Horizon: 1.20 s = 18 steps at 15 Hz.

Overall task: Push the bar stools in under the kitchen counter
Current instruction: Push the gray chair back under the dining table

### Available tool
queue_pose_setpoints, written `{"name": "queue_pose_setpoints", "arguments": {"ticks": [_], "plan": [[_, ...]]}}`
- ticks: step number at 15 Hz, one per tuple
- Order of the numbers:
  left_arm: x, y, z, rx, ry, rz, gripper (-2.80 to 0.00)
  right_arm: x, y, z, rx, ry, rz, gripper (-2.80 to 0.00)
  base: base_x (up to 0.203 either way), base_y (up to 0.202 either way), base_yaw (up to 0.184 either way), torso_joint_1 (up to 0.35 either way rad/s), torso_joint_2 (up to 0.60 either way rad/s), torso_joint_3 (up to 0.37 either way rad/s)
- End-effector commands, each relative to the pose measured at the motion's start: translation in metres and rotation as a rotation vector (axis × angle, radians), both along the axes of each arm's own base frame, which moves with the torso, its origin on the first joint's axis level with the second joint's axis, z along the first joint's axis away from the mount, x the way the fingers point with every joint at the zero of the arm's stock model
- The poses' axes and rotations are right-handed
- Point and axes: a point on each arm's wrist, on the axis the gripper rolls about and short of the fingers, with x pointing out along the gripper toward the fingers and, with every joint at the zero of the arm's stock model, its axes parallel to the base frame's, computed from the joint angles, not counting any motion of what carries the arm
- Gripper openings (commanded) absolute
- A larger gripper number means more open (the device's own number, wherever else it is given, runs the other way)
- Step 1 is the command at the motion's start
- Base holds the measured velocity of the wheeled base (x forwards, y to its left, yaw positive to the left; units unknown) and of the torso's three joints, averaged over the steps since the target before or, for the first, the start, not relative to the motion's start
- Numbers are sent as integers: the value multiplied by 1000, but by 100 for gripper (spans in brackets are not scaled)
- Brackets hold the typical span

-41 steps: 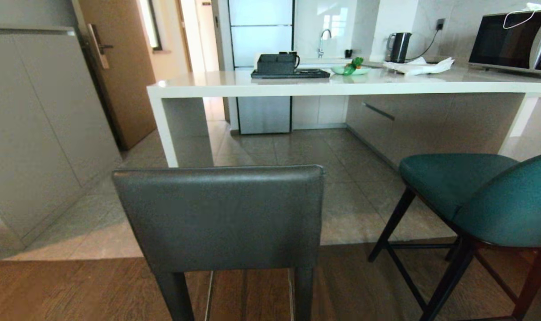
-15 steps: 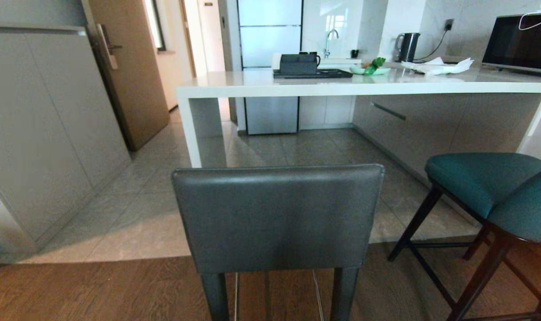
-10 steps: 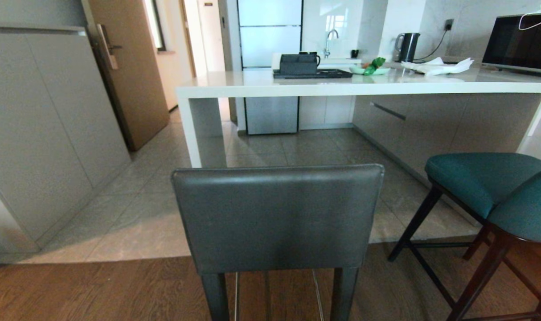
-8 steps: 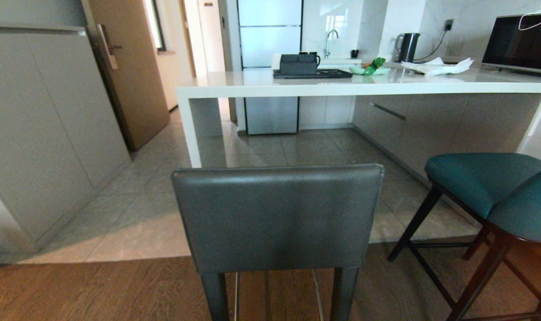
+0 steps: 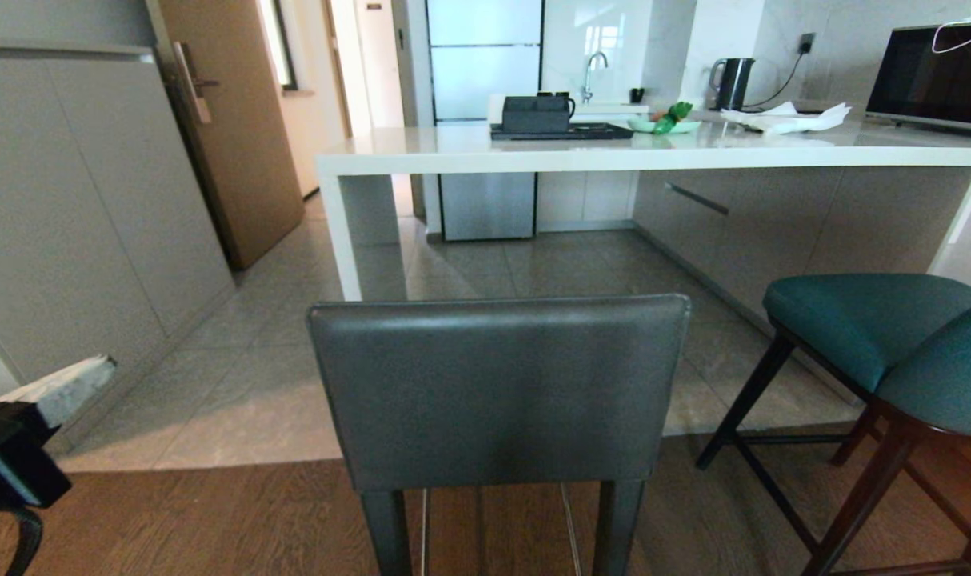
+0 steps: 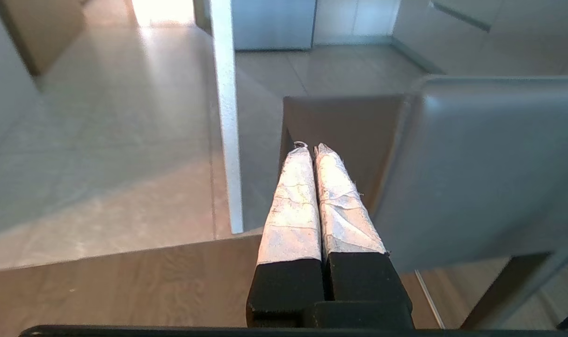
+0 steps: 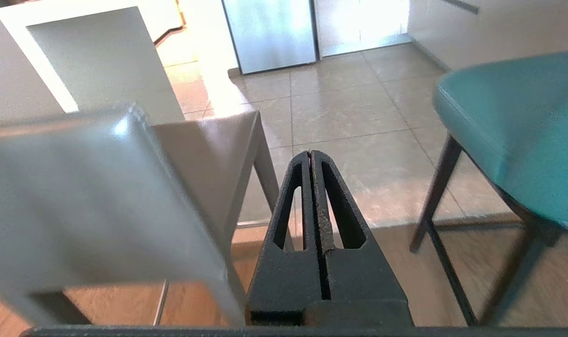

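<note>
Boxy dark grey leather stool (image 5: 497, 388) and rounded teal leather stool (image 5: 877, 336) stand clear of white speckled stone counter (image 5: 653, 152). Left gripper (image 6: 310, 149), white-wrapped, pressed closed, empty. Right gripper (image 7: 312, 157), black, seemingly closed.

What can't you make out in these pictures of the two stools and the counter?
- Grey stool: the head view hides its seat behind the backrest, and the lower edge cuts off its feet.
- Teal stool: the right edge of the head view cuts off its back and legs.
- Kitchen counter: its right end runs past the head view's edge.
- Right hand: outside the head view, shown only in its wrist view.
</note>
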Motion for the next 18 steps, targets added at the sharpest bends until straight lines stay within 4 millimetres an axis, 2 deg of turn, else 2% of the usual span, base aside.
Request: {"name": "queue_pose_setpoints", "arguments": {"ticks": [1,5,7,9,14,18], "plan": [[48,-7,-31,5,141,-28,-280,52,4,-15,-1,93,37,-280,0,0,0,0,0,0],[93,-13,-69,-16,157,-34,-280,91,11,-26,1,63,96,-280,0,0,0,0,0,0],[109,-15,-81,-27,99,-34,-280,97,20,-33,1,61,140,-280,0,0,0,0,0,0],[115,-18,-88,-32,74,-42,-280,103,27,-45,0,107,167,-280,0,0,0,0,0,0],[132,-25,-103,-35,105,-60,-280,144,37,-69,-55,44,182,-280,0,0,0,0,0,0],[138,-26,-109,-37,123,-64,-280,158,40,-68,-68,-31,177,-280,0,0,0,0,0,0]]}}
